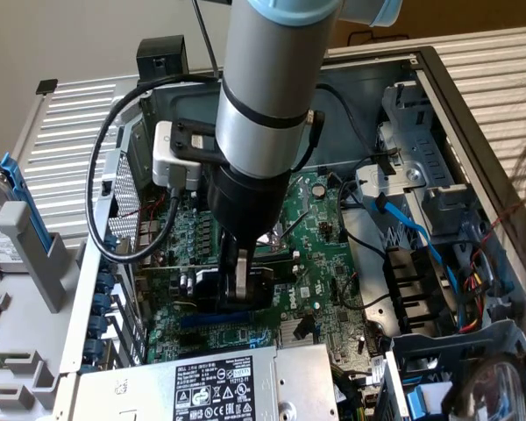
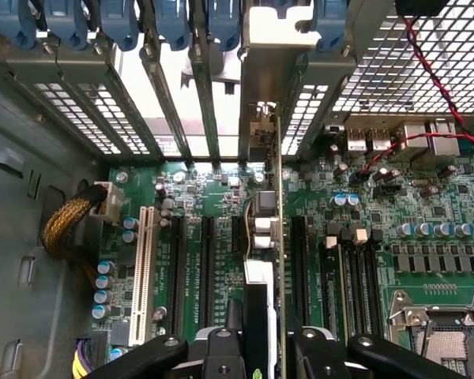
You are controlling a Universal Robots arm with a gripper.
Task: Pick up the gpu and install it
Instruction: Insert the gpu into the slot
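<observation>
GPU [image 2: 276, 260]: stood on edge between the gripper's fingers, over the motherboard's expansion slots, its silver bracket at the rear slot openings.
Gripper [image 2: 257, 347]: fingers pinched the card's black cooler from both sides, directly above it in the exterior view.
Motherboard [image 2: 426, 229]: lay flat in the open computer case [image 1: 473, 96], beneath the card.
Power supply [image 1: 202, 386]: sat near the card, toward the exterior view's bottom.
</observation>
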